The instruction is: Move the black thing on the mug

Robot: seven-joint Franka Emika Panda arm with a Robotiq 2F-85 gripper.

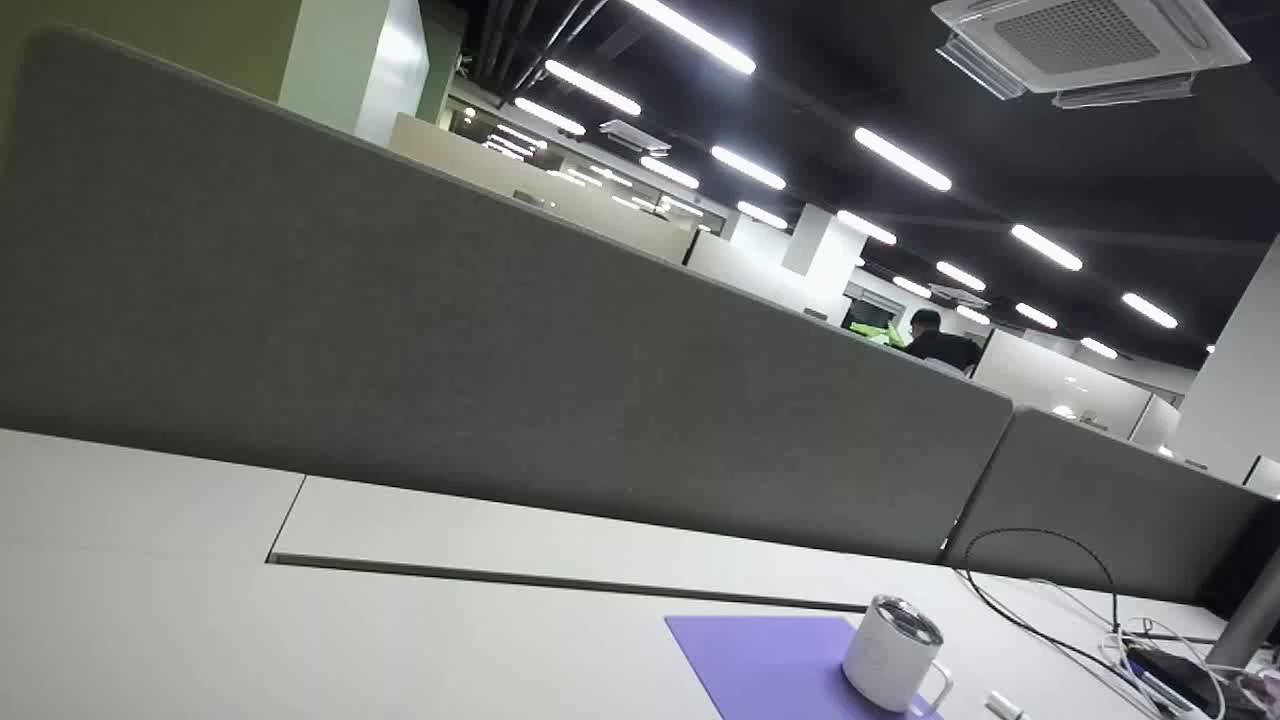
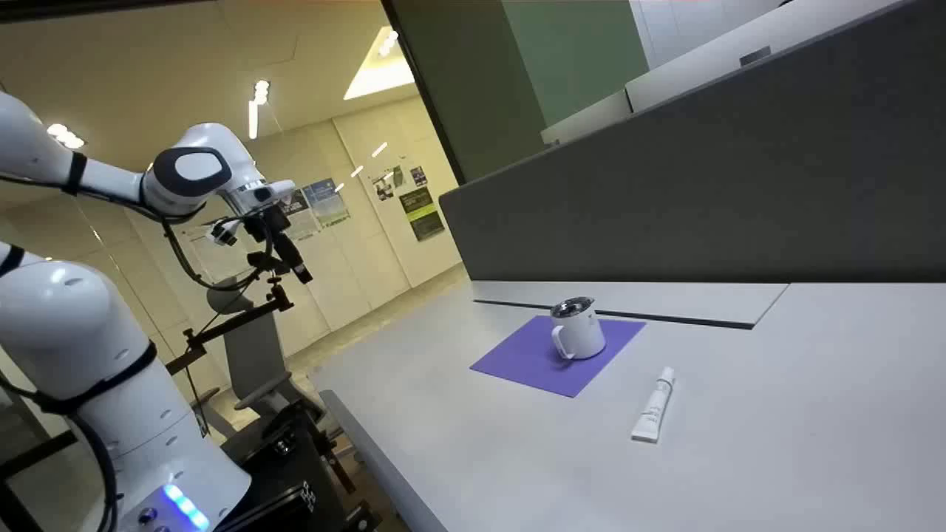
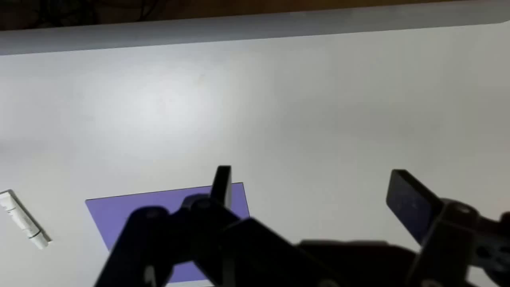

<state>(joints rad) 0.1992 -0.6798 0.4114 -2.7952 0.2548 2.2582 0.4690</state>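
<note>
Fingers (image 3: 412, 203) wide apart, nothing between them, well apart from the purple mat (image 2: 510, 363) and the white mug (image 2: 584, 337) standing on it, handle (image 2: 557, 343) sticking out to snag on. Black thing can't be singled out, probably part of the dark lid (image 2: 573, 307); small target, and the fingers mask part of the mat in wrist view, so a misaligned pinch could slip or tip the mug. Right of it, white tube (image 2: 655, 408) lies on the desk (image 2: 768, 443), likely out of the way; grey partition (image 2: 702, 170) behind may limit overshoot.
</note>
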